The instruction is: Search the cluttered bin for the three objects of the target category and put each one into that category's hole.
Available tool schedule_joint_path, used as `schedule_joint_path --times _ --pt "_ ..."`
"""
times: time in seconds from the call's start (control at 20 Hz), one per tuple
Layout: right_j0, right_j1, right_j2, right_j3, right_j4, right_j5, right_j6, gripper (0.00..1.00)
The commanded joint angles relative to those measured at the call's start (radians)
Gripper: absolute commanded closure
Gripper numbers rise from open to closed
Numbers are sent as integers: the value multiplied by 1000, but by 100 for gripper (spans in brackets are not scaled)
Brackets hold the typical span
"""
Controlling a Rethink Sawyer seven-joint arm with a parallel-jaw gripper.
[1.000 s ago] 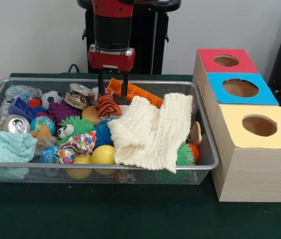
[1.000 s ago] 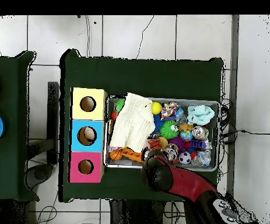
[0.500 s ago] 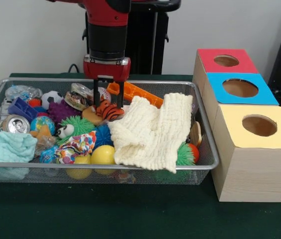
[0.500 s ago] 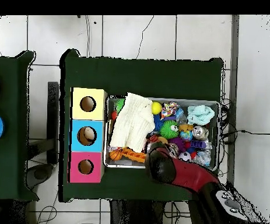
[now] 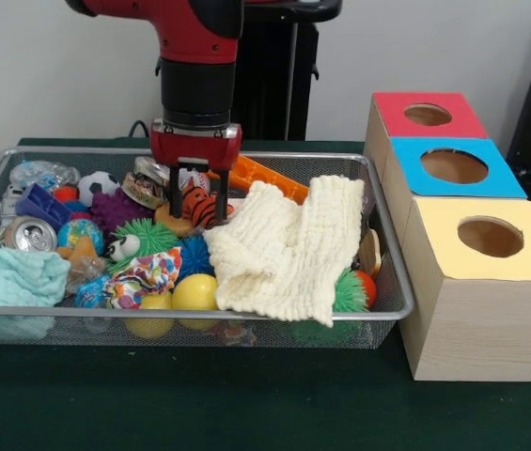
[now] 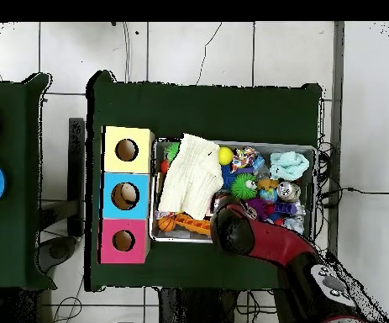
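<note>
Since the earlier frames the red and black gripper (image 5: 196,205) has gone lower and a little toward the left of the front view. Its two fingers stand apart on both sides of the orange toy with black stripes (image 5: 200,206), at the upper middle of the wire mesh bin (image 5: 389,272). The cream knitted cloth (image 5: 288,249) lies just right of the toy. The wooden box with red, blue and yellow tops (image 5: 476,310) stands right of the bin.

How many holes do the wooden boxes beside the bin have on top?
3, one per box: the red-topped hole farthest back, the blue-topped hole in the middle, the yellow-topped hole nearest. Other faces show none.
</note>
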Motion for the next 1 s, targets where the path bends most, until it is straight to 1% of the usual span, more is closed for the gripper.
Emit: schedule_joint_path --times 0.05,0.15,0.45,0.55,0.75,0.8,1.0 --pt "18 82 65 -122 -58 22 52 0" --pt "21 101 63 -127 -65 2 61 0" --pt "31 112 63 -103 -66 -30 96 0" --pt "20 114 70 -85 -75 -42 98 0" --pt "-12 96 74 -51 -107 -23 76 0" --pt "-30 92 84 -43 -119 -14 66 0" --pt "-65 84 100 -32 -145 3 57 0"
